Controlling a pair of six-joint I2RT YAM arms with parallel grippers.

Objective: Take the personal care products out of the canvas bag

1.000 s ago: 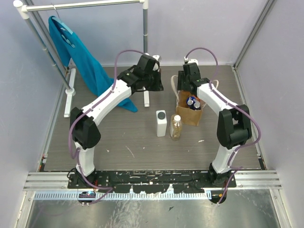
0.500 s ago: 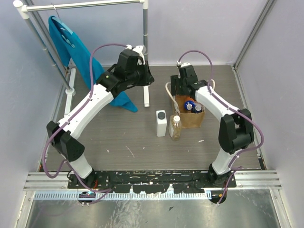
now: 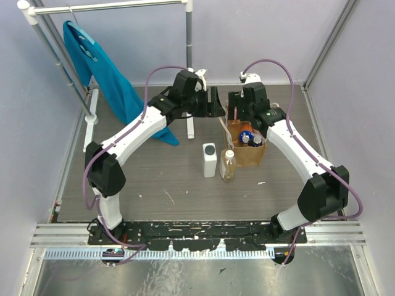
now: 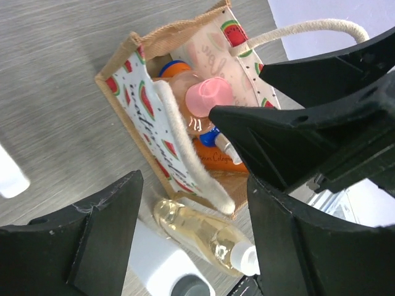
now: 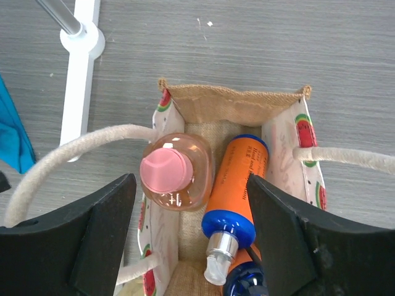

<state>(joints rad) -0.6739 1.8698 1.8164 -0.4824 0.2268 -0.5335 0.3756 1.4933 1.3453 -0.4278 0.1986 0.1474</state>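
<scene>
The canvas bag [image 3: 250, 155] stands open right of centre, its watermelon-print lining [image 4: 145, 114] and cord handles [image 5: 74, 148] showing. Inside stand a pinkish bottle [image 5: 170, 172] with a pink cap and an orange bottle [image 5: 237, 182] with a blue band; a second blue-topped one [image 5: 247, 280] lies under it. The white bottle [image 3: 210, 159] and the amber bottle [image 3: 228, 165] stand on the table left of the bag. My right gripper [image 5: 191, 234] hovers open above the bag mouth, straddling both bottles. My left gripper [image 3: 217, 102] hangs open and empty just behind the bag's left side.
A clothes rack [image 3: 188, 37] stands at the back left with a teal-blue garment [image 3: 105, 80] hanging on it. Its white foot [image 5: 80, 80] lies to the left of the bag. The two grippers are nearly touching above the bag.
My left gripper has gone from shut to open and swung back right toward the bag. The right gripper has opened wider and its arm has stretched out, staying over the bag mouth.
</scene>
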